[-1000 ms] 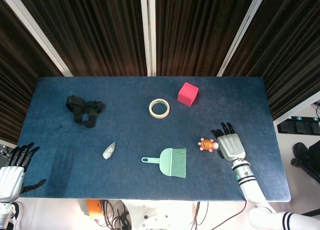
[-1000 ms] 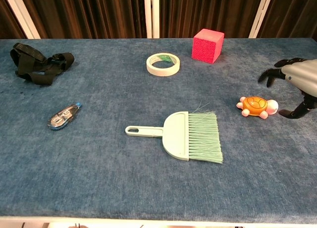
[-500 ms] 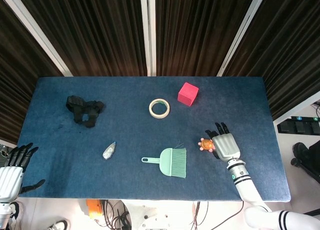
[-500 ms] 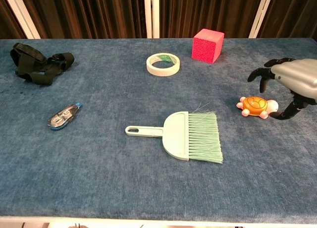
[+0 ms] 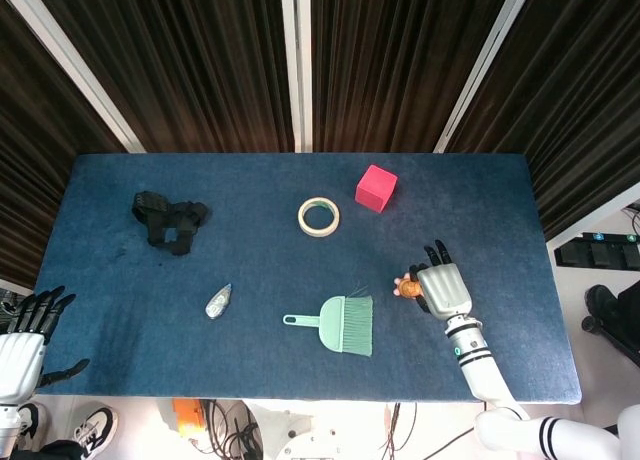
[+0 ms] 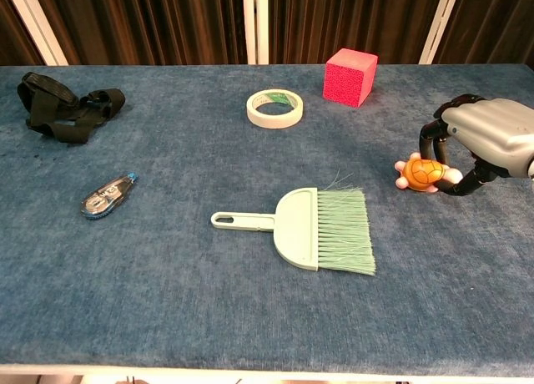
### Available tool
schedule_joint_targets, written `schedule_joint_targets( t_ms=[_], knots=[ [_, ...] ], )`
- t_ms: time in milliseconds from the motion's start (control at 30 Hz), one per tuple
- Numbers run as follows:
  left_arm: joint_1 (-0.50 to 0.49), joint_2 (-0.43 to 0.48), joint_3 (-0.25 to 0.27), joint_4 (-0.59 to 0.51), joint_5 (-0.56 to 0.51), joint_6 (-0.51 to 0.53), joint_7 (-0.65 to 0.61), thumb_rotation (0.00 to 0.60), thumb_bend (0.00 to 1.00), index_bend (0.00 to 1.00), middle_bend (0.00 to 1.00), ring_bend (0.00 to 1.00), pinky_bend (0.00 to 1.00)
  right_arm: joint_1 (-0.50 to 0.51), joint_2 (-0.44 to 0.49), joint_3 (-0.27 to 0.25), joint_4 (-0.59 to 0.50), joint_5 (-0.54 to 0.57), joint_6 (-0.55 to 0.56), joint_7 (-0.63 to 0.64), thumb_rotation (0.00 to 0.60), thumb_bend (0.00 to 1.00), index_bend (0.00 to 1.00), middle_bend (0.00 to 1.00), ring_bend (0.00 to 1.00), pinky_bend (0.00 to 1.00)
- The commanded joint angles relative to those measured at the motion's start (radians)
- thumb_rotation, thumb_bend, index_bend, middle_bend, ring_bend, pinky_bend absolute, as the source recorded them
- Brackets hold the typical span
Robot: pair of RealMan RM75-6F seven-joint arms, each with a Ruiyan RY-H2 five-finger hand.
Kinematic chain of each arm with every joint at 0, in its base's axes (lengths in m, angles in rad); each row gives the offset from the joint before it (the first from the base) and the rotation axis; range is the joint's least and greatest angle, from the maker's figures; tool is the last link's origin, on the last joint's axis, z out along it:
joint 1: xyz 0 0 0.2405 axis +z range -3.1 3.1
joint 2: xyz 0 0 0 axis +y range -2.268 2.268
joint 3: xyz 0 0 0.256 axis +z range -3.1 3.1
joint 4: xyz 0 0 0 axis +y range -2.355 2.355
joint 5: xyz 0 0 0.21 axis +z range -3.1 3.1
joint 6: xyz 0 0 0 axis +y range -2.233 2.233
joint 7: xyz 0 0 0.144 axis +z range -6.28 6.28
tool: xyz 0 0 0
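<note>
A small orange toy turtle [image 5: 406, 287] [image 6: 421, 172] lies at the right of the blue table [image 5: 120, 280], slightly tipped. My right hand [image 5: 442, 288] [image 6: 484, 138] covers it from the right, with its fingers curled over the turtle's far side and its thumb behind the near side, gripping it. The left hand [image 5: 20, 350] hangs off the table's near left corner, fingers spread and holding nothing. It shows only in the head view.
A mint-green hand brush [image 5: 345, 324] [image 6: 321, 229] lies left of the turtle. Further back are a tape roll [image 5: 318, 216] [image 6: 274, 108] and a red cube [image 5: 376, 187] [image 6: 350, 77]. A black strap [image 5: 168, 220] [image 6: 67, 108] and a small tape dispenser [image 5: 218, 301] [image 6: 108, 195] lie at the left.
My right hand moved left over the turtle and closed its fingers round it. The turtle shifted a little left and tipped. The left hand stayed still.
</note>
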Motion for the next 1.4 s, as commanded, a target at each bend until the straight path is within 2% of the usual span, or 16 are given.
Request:
schedule_joint_targets(
  t_ms=[33,233,300,367,433,567,667,767,1133,1300,1333,1400],
  knots=[
    [0.000,0.000,0.000,0.000,0.000,0.001,0.000,0.600,0.00,0.10,0.02,0.00,0.02,-0.004,-0.018,-0.002,0.026,-0.013,0.009,0.012,0.600,0.35,0.80,0.68,0.23,0.00],
    [-0.001,0.001,0.000,-0.001,0.001,0.000,0.001,0.600,0.00,0.10,0.02,0.00,0.02,-0.011,-0.033,0.001,0.048,-0.036,0.030,0.028,0.600,0.45,0.99,0.83,0.35,0.00],
    [-0.001,0.001,0.000,-0.002,0.001,-0.001,0.002,0.600,0.00,0.10,0.02,0.00,0.02,-0.013,-0.032,0.002,0.051,-0.042,0.034,0.036,0.600,0.46,1.00,0.87,0.37,0.00],
    [-0.002,0.001,0.000,-0.002,0.001,-0.002,0.003,0.600,0.00,0.10,0.02,0.00,0.02,-0.016,-0.021,-0.002,0.047,-0.047,0.028,0.044,0.600,0.43,0.98,0.85,0.37,0.00],
    [-0.002,0.001,0.000,-0.003,0.002,-0.002,0.004,0.600,0.00,0.10,0.02,0.00,0.02,-0.016,0.000,-0.009,0.031,-0.043,0.007,0.042,0.600,0.39,0.92,0.81,0.36,0.00],
    [-0.002,0.001,0.001,-0.003,0.003,-0.002,0.006,0.600,0.00,0.10,0.02,0.00,0.02,-0.010,0.047,-0.012,-0.021,0.008,-0.047,0.005,0.600,0.28,0.50,0.51,0.18,0.00],
    [-0.002,0.001,0.001,-0.004,0.003,-0.002,0.006,0.600,0.00,0.10,0.02,0.00,0.02,-0.006,0.060,-0.009,-0.041,0.033,-0.062,-0.018,0.600,0.25,0.38,0.41,0.10,0.00],
    [-0.001,0.002,0.001,-0.004,0.002,-0.001,0.006,0.600,0.00,0.10,0.02,0.00,0.02,-0.004,0.059,-0.010,-0.046,0.041,-0.066,-0.025,0.600,0.25,0.36,0.40,0.09,0.00],
    [-0.001,-0.001,0.001,0.003,0.001,-0.002,-0.001,0.600,0.00,0.10,0.02,0.00,0.02,-0.008,0.054,-0.013,-0.046,-0.011,-0.034,0.012,0.600,0.25,0.34,0.38,0.08,0.00],
    [-0.001,0.000,0.001,0.004,0.001,-0.001,-0.003,0.600,0.00,0.10,0.02,0.00,0.02,-0.006,0.049,-0.016,-0.037,-0.017,-0.040,0.019,0.600,0.25,0.36,0.38,0.08,0.00],
    [0.000,0.000,0.001,0.003,0.001,0.000,-0.004,0.600,0.00,0.10,0.02,0.00,0.02,-0.005,0.044,-0.015,-0.031,-0.020,-0.039,0.020,0.600,0.25,0.39,0.39,0.08,0.00],
    [0.000,0.000,0.001,0.004,0.000,0.000,-0.004,0.600,0.00,0.10,0.02,0.00,0.02,-0.007,0.029,-0.013,-0.015,-0.029,-0.023,0.022,0.600,0.27,0.51,0.46,0.10,0.00]
  ],
)
